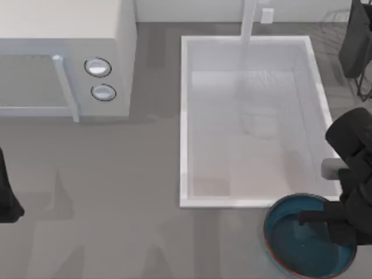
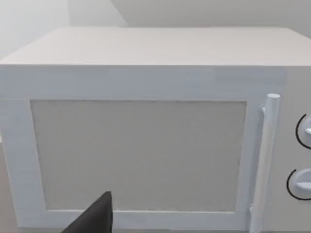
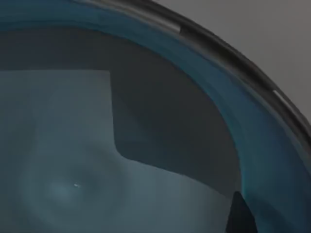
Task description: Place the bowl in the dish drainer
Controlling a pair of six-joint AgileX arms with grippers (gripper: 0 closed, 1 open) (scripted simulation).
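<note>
Countertop [image 1: 116, 192] of grey spreads beneath us, carrying a white microwave [image 1: 64, 58] at the top view's upper left and a white sink basin [image 1: 186, 128] right of centre, with a faucet [image 1: 249, 23] rising at its far edge. A wire dish drainer [image 1: 334, 23] sits at the upper right corner. Our bowl [image 1: 290, 238], glossy teal with a reddish-brown rim, is held up over the sink's near edge at its right corner. Our right gripper [image 1: 325, 220] holds the bowl by its right side, a finger inside the wall; we cannot tell how wide its claw stands. Our left arm [image 1: 9, 197] waits at the table's left edge, facing the microwave door [image 2: 138, 155]; its claw, too, we cannot judge.
</note>
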